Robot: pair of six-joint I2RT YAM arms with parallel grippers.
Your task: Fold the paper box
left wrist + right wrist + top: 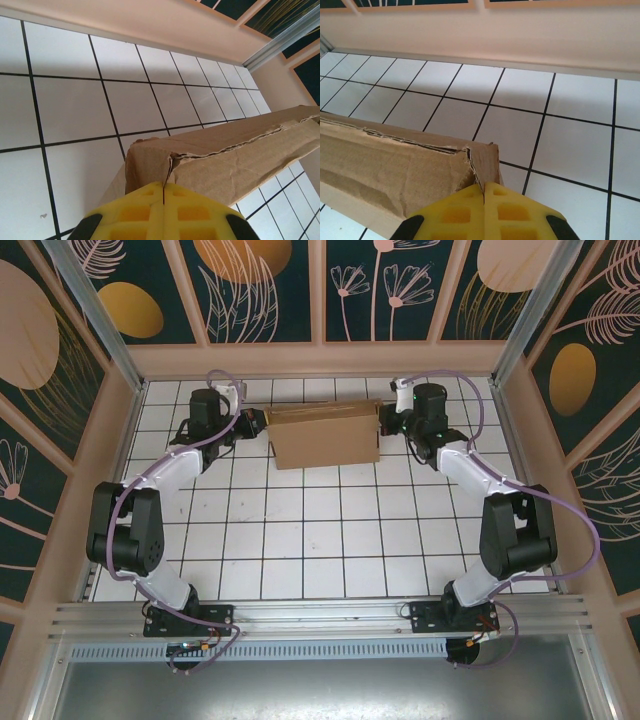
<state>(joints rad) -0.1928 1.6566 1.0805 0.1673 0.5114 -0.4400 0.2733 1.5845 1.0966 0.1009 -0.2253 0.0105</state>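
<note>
Shallow brown cardboard paper box [325,443] sits at the far side of the white tiled table [300,540]. Left gripper [163,189] and right gripper [484,189] are each pinched fully closed on an opposite end corner.

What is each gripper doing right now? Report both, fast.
Left gripper: shut, pinching the left end of the paper box.
Right gripper: shut, pinching the box's right end.

Black-and-white jointed arms [165,475], lilac cables [596,535] alongside, yellow grid-moulded jaws, black bolted bases [190,618].
</note>
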